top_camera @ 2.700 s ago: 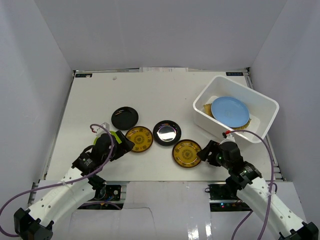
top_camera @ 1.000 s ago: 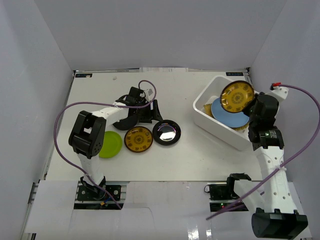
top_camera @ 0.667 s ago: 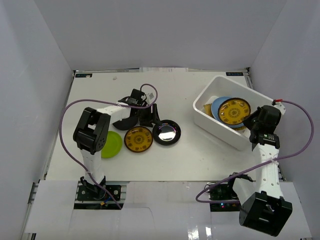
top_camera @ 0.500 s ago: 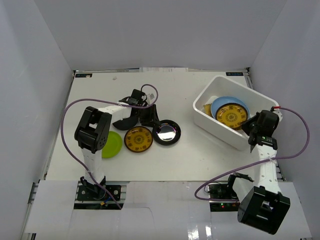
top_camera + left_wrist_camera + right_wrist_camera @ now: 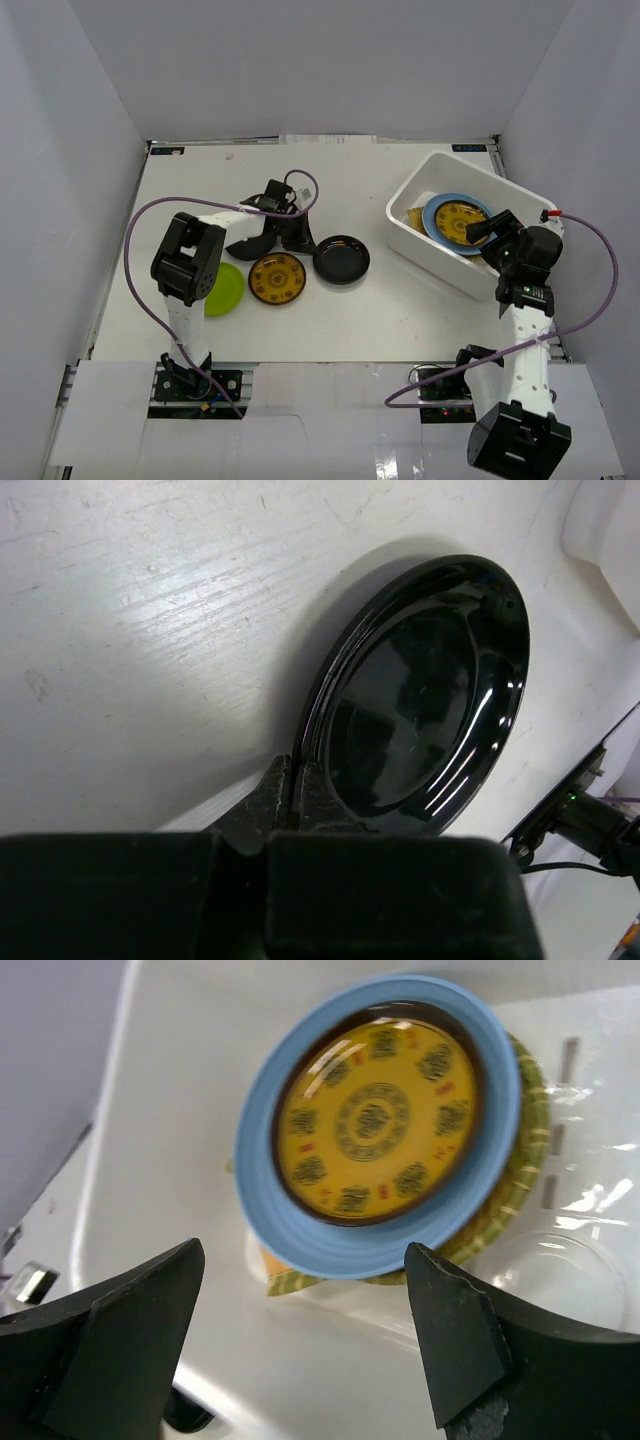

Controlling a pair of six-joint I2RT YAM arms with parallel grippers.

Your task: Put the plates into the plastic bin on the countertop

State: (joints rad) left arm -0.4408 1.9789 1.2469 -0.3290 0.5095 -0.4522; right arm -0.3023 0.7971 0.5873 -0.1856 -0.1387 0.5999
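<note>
White surface: left hand is clamped on the rim of a black plate. Right hand, fingers apart, hovers over the amber plate resting on the blue plate inside the bin.

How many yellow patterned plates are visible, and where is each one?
2. One yellow plate lies on the table between the green plate and a black plate. The other sits on the blue plate inside the white bin. More might lie hidden underneath.
</note>
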